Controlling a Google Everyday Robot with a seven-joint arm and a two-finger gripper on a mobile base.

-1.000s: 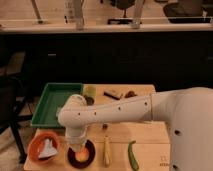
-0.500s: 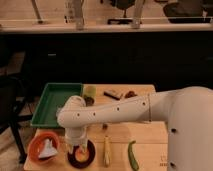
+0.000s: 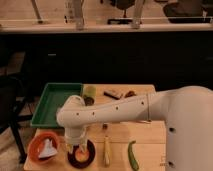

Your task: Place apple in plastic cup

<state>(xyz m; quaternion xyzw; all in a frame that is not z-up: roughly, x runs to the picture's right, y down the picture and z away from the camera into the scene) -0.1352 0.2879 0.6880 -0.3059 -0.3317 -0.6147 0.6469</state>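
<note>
The table [image 3: 145, 132] is carrying everything, and the arm [image 3: 115, 111] is reaching across it from the right toward the front-left corner. The tray [image 3: 52, 102] is sitting at the back-left corner, with the cup [image 3: 90, 93] standing upright just beside the tray's right edge, near the back edge and well apart from the action. The gripper [image 3: 75, 146] is pointing down near the front edge, right over the dark plate [image 3: 86, 160]. The apple [image 3: 83, 152] is showing as an orange-yellow blob there, just under it.

I can't tell how far the gripper is open, but it hasn't got the apple yet. My guess is it's working on the pickup. It should be centring on the apple rather than the dark rim and getting a firm hold. Then it should be lifting straight up before swinging back to the cup — otherwise it's risking dragging the dark plate along.
</note>
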